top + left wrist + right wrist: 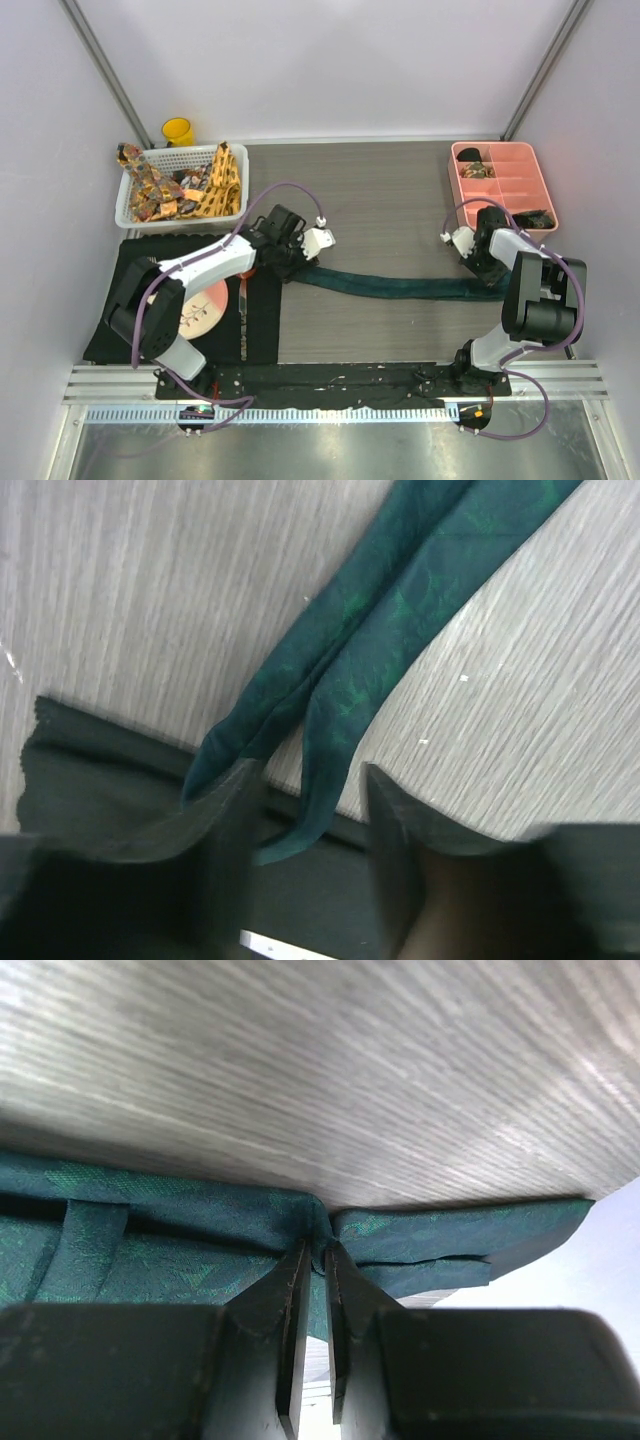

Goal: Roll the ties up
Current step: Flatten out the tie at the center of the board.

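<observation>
A dark teal tie (400, 287) lies stretched left to right across the grey table. Over its left end, at the edge of the black placemat (130, 300), my left gripper (290, 264) stands open. In the left wrist view the tie (400, 610) runs down between the spread fingers (232, 810), and its narrow tip rests on the mat without being pinched. My right gripper (492, 284) sits on the tie's right end. The right wrist view shows that gripper (315, 1252) shut on a bunched fold of the tie (160, 1260). Several patterned ties (205, 190) fill a white basket (125, 205).
A yellow cup (178, 131) stands behind the basket at the back left. A pink divided tray (515, 185) at the back right holds a few dark rolled items. A round plate (205, 306) and a utensil lie on the placemat.
</observation>
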